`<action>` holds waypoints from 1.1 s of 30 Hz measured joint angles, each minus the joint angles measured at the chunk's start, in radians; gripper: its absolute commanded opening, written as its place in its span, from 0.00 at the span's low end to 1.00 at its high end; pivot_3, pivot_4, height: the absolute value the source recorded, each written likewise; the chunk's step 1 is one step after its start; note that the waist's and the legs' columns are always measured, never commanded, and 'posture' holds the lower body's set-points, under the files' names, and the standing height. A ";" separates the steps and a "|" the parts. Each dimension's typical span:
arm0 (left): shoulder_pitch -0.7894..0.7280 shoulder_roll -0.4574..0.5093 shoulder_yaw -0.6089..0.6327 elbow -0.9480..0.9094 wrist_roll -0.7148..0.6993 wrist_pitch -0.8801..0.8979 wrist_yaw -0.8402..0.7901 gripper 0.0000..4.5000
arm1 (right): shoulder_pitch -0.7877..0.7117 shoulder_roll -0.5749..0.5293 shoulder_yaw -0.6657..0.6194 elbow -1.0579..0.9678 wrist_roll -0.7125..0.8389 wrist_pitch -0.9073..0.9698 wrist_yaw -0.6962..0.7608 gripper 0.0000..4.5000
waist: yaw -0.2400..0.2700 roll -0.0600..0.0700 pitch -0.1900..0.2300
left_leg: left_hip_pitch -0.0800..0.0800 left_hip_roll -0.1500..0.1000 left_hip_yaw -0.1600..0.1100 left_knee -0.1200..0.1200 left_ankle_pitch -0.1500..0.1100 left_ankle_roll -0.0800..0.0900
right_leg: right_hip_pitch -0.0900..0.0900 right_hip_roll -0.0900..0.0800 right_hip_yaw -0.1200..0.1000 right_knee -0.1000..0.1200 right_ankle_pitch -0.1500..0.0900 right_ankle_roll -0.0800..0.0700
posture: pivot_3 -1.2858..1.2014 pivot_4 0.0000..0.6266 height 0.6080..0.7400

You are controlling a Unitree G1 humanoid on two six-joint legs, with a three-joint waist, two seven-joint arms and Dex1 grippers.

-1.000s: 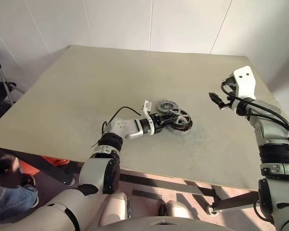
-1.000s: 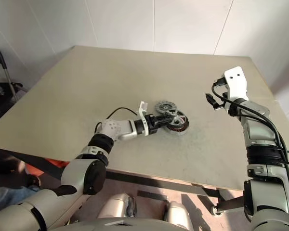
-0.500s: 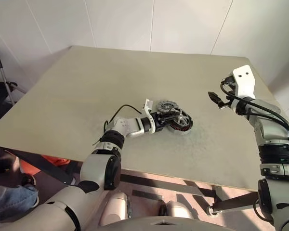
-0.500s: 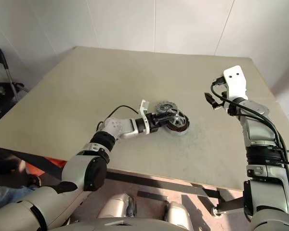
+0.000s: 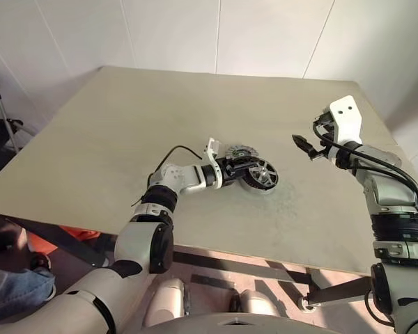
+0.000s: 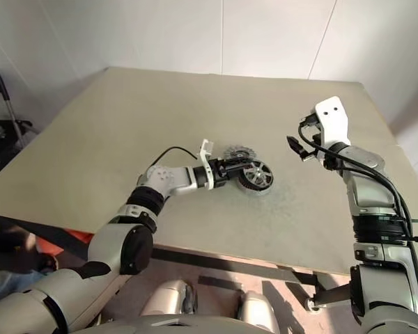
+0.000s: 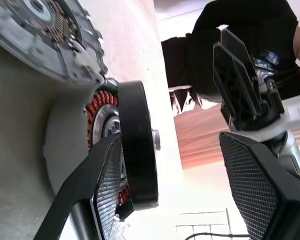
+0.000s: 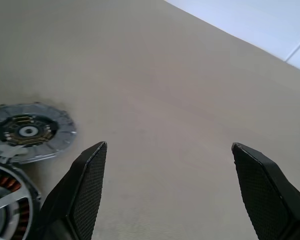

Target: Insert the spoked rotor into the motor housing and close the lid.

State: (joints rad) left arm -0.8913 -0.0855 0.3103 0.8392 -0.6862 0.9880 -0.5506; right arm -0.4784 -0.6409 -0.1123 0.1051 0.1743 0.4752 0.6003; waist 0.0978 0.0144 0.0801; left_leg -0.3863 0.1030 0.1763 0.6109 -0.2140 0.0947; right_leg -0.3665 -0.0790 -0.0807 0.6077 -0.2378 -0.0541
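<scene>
My left gripper [image 5: 242, 167]: two black fingers, parted, lying low over the table and reaching toward my right. In the left wrist view one ribbed finger pad [image 7: 111, 186] sits right against the rim of the rotor while the other stands well clear of it, so the jaws bracket the wheel without clamping it.

Spoked rotor [image 5: 259, 174]: thick black-rimmed wheel with flat shiny silver spokes running to a small hub. It sits on top of the housing; from the wrist it reads as a dark band above the windings. I cannot tell whether it is fully seated.

Motor housing [image 7: 101, 117]: squat round silver-grey metal body with a ring of copper-red windings showing under the rotor. It rests on the table near the middle, toward my side.

Lid [image 5: 240, 153]: flat round dull-grey metal disc with a ribbed, toothed edge, lying flat on the table just beyond the housing, at its far-left side, nearly touching it.

My right gripper [image 5: 304, 145]: two black fingers spread wide, nothing between them, held in the air above the table, well apart from the housing on its right.

Table [image 5: 125, 125]: broad pale beige top.

Person [image 7: 250, 30]: dark-clothed, seen beyond the table in the left wrist view.
</scene>
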 measured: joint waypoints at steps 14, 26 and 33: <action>0.150 0.028 0.019 -0.292 -0.038 0.078 0.066 0.71 | 0.120 0.092 0.055 -0.222 0.118 0.091 0.092 1.00 | 0.004 0.000 0.000 | -0.001 0.000 0.000 0.000 -0.002 -0.002 | 0.000 0.000 0.000 -0.001 0.000 0.000 | 0.52 0.00 1.00; 0.222 0.049 0.081 -0.360 -0.060 0.067 0.155 0.71 | 0.143 0.157 0.130 -0.049 0.049 0.076 0.009 1.00 | 0.000 0.000 0.000 | 0.004 0.000 0.000 0.000 -0.002 -0.004 | 0.005 0.000 0.000 -0.002 0.000 0.000 | 0.52 0.00 1.00; 0.227 0.049 0.100 -0.370 -0.069 0.039 0.189 0.71 | 0.139 0.148 0.127 -0.037 0.045 0.059 0.022 1.00 | 0.000 0.000 0.000 | 0.004 0.000 0.000 -0.001 -0.002 -0.004 | 0.005 0.000 0.000 -0.002 0.000 0.000 | 0.52 0.00 1.00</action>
State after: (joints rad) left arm -0.6643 -0.0361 0.4104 0.4689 -0.7554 1.0266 -0.3616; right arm -0.3398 -0.4925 0.0146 0.0678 0.2189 0.5337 0.6225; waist 0.0981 0.0139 0.0805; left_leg -0.3820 0.1028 0.1760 0.6103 -0.2160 0.0905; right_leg -0.3610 -0.0793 -0.0808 0.6057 -0.2379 -0.0537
